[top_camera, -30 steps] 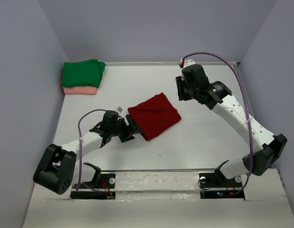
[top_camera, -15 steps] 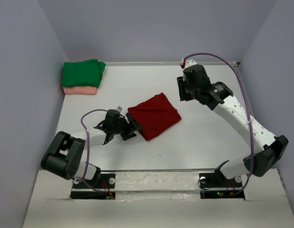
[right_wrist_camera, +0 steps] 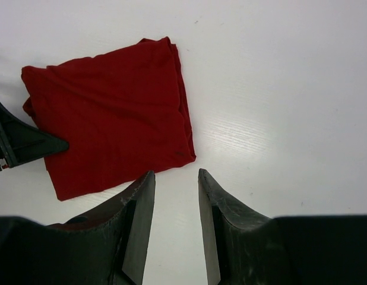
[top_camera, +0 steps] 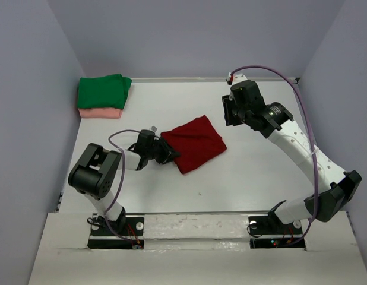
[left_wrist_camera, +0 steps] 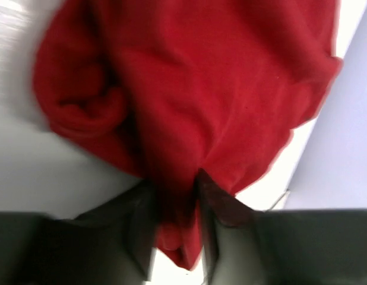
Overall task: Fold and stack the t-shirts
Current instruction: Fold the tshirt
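- Red shirt [top_camera: 194, 144]: folded to a rough square, lying flat mid-table [top_camera: 249, 172], set at an angle to the edges.
- Left gripper [top_camera: 169, 154]: low at the shirt's near-left edge. The wrist view shows its fingers [left_wrist_camera: 141, 237] pinched on a fold of the red cloth.
- Right gripper [top_camera: 229, 113]: raised above the table, beyond the shirt's far-right side. Its fingers [right_wrist_camera: 139, 219] are parted with nothing between them.
- Green shirt [top_camera: 103, 90]: folded, resting on a folded pink shirt [top_camera: 99, 113] in the far-left corner, well apart from the red one.
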